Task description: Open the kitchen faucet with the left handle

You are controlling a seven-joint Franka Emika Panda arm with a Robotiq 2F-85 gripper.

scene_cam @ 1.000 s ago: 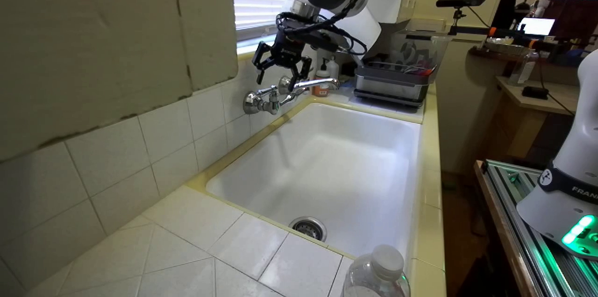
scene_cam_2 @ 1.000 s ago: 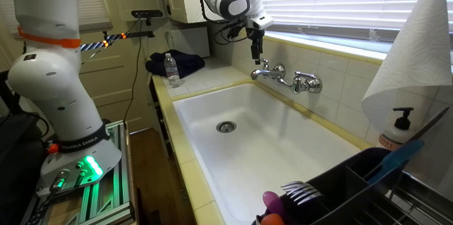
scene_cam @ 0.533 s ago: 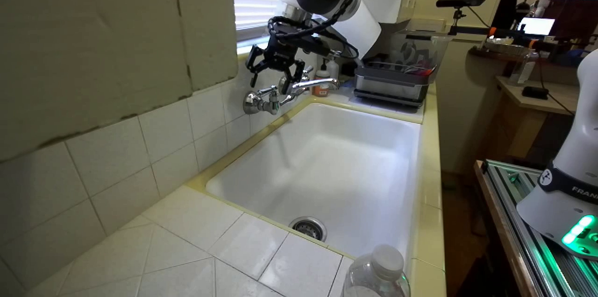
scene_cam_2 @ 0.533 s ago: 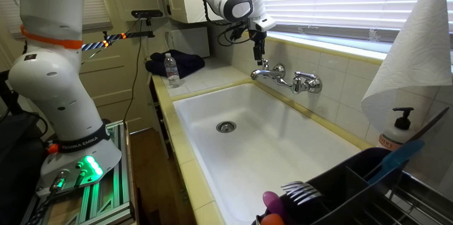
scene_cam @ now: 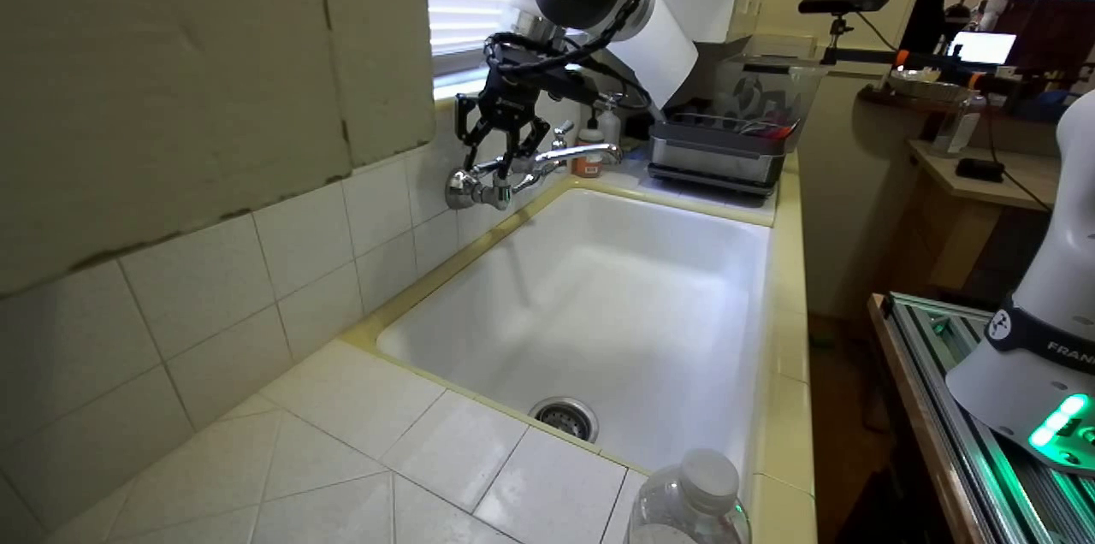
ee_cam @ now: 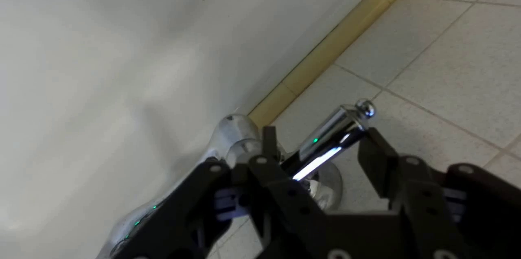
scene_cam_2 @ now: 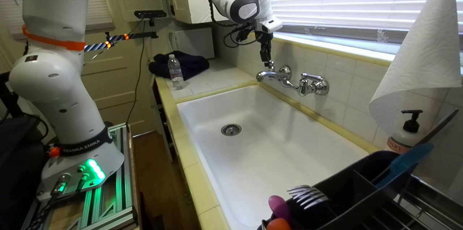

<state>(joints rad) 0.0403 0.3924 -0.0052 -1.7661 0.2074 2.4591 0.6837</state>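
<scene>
Nearest in an exterior view is a clear bottle (scene_cam: 691,510) with a white cap, upright on the tiled desk (scene_cam: 342,458). Beyond it lies the drain (scene_cam: 565,419), set in the floor of the white sink (scene_cam: 650,313) toward that end. A yellow rim (scene_cam: 785,339) borders the sink, and a tiled wall (scene_cam: 312,240) runs along its side.

The kitchen faucet (scene_cam: 556,156) is fixed to this wall above the sink. The left handle (ee_cam: 327,139), chrome with a small ball at its tip, sits at the faucet's nearer end. The fingers (ee_cam: 375,161) point down over it, parted about halfway. In the wrist view the handle lies slantwise in the gap between them, with tile visible between the handle and each finger; it is straddled rather than clamped. Whether either finger touches an end of it cannot be determined.

The spout (scene_cam_2: 269,73) projects over the sink. The right handle (scene_cam_2: 304,83) is farther along the wall, apart from the fingers.

Past the faucet stand a soap dispenser (scene_cam: 588,156) with a black pump and a gray dish rack (scene_cam: 723,156); a paper towel (scene_cam: 654,56) hangs above. Farther back are a camera (scene_cam: 843,2) on a stand, a lit screen (scene_cam: 984,48) and a dark-clad person (scene_cam: 934,5), partly hidden.
</scene>
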